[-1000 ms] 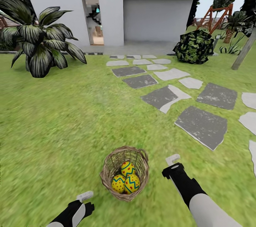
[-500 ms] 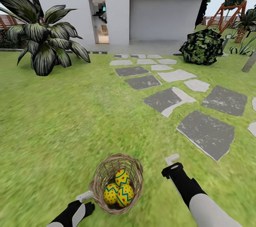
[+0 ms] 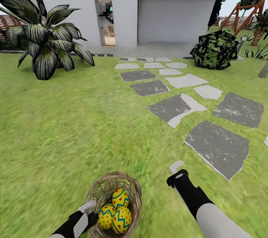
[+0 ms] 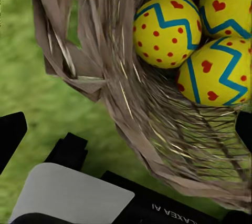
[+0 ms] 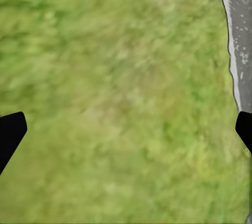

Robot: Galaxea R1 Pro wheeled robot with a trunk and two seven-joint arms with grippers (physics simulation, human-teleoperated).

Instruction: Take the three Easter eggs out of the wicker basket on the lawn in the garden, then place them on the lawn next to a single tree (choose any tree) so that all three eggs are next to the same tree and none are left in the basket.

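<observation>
Head view, nearest first: the left claw [image 3: 88, 208] hangs just beside the wicker basket [image 3: 97, 193], at its left rim, and the right claw [image 3: 176, 169] hovers over bare lawn [image 3: 67, 130] off to the basket's right, a little apart from it. All three Easter eggs [image 3: 113, 212] lie clustered inside the basket, touching one another.

In the left wrist view the basket wall [image 4: 121, 77] sits close ahead of the left claw, with the eggs [image 4: 167, 30] beyond the rim and slightly to one side; its dark fingertips stand wide apart, released and holding nothing. The right claw looks likewise spread and empty, its fingertips framing grass [image 5: 121, 98] and the edge of a grey stepping stone [image 5: 240, 40].

The risk I judge: the left claw is so near the rim that moving in could shove or tip the light basket, or snag the loose weave, rolling eggs out across the lawn. Reaching down from above the rim seems safer.

Farther off lie more stepping stones [image 3: 217, 148], a broad-leafed plant [image 3: 44, 48], a round bush [image 3: 214, 50] and the white house [image 3: 126, 3].
</observation>
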